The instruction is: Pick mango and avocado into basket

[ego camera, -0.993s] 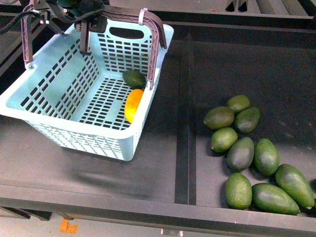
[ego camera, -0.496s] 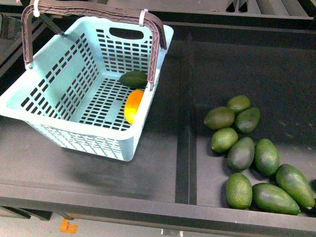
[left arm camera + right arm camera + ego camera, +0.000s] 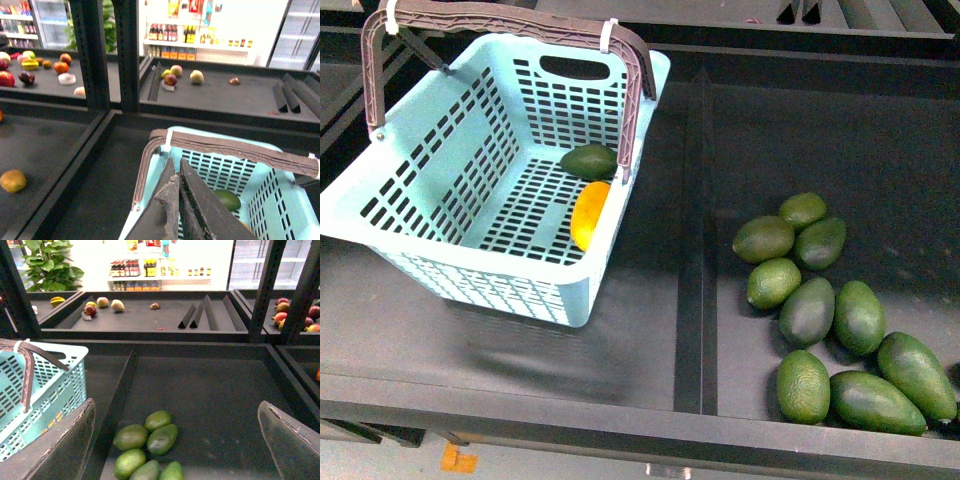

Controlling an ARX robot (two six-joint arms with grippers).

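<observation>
Surface: black display shelf (image 3: 520, 350) with a raised divider (image 3: 692, 250) running front to back, splitting it into a left bay and a right bay.
Background: wrist views show a shop interior, with more dark produce trays, a potted plant (image 3: 47, 262) and bright shelves of bottles (image 3: 170, 34) at the back.
Basket: light teal slotted basket (image 3: 440, 215) sits in the left bay, its brown handles (image 3: 500, 20) raised and bound with white zip ties (image 3: 609, 28).
Mango: yellow-orange mango (image 3: 589, 214) lies on the basket floor against the wall nearest the divider.
Avocado: dark green avocado (image 3: 589, 161) lies in the same basket, just behind the mango, near the far corner.
Contact between the two: they look very close; whether they touch cannot be told.
Loose avocados: cluster of green avocados (image 3: 835, 310) lies in the right bay, well apart from the basket, several touching one another.
Left gripper: left gripper (image 3: 178, 200) hangs above the basket's rim, its dark fingers (image 3: 200, 210) pressed together with nothing between them.
Right gripper: right gripper (image 3: 175, 440) hovers over the right bay above the loose avocados, its fingers (image 3: 67, 445) spread wide apart and empty.
Front view: neither arm shows in it.
</observation>
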